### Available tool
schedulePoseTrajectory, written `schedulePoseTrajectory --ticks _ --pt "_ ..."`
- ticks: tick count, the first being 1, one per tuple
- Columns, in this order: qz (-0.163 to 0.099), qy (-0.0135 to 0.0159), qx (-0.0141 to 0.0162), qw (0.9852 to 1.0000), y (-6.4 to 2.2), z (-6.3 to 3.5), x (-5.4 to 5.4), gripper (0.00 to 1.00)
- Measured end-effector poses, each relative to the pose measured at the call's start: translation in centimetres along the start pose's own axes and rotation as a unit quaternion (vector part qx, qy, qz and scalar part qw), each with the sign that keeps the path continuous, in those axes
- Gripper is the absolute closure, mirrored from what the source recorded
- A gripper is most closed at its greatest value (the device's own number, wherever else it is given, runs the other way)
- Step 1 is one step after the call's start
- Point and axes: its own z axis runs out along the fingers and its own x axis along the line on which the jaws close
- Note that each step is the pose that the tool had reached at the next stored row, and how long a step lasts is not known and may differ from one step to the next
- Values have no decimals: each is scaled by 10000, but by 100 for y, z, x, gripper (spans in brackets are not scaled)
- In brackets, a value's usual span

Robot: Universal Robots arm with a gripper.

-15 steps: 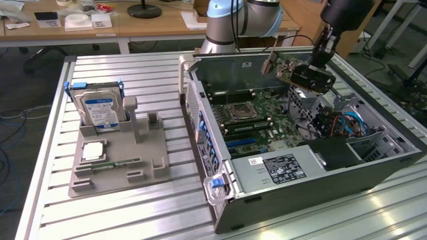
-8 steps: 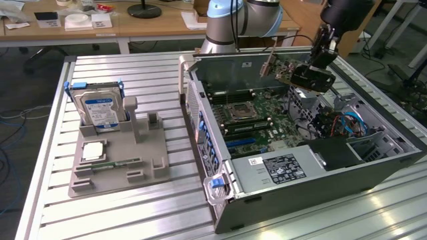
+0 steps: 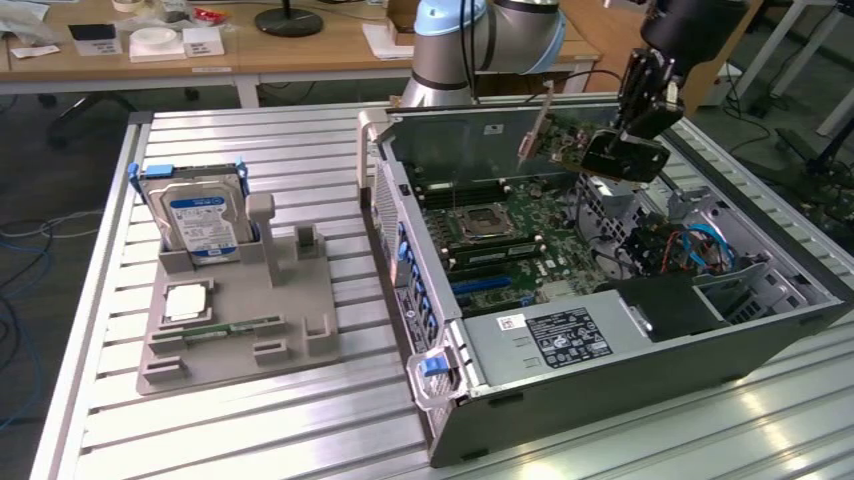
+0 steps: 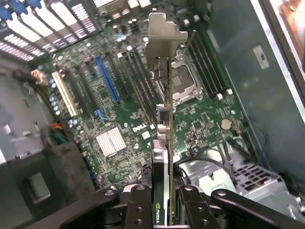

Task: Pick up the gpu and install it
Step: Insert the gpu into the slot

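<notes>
The gpu is a thin dark card with a silver bracket at one end. It hangs in the air over the open computer case, above the green motherboard. My gripper is shut on the card's black cooler end. In the wrist view the gpu runs edge-on away from my gripper, its bracket at the far end. The fingers press on both faces of the card. A blue slot lies on the motherboard, off to one side of the card's line.
A grey fixture on the slatted table holds an upright silver hard drive and a green RAM stick. Inside the case sit the CPU socket, a power supply and cables. The arm's base stands behind the case.
</notes>
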Motion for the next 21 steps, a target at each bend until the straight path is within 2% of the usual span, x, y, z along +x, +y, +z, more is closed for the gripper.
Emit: schedulePoseTrajectory --ticks 5,10,13,16,21 --pt "-438 26 -7 9990 0 3 0 74" --pt "-888 53 -14 9960 0 6 0 74" --pt "-1156 68 -19 9933 0 8 0 74" --pt "-1428 84 -23 9897 -1 9 0 74" --pt "-1868 110 -31 9823 -1 11 0 74"
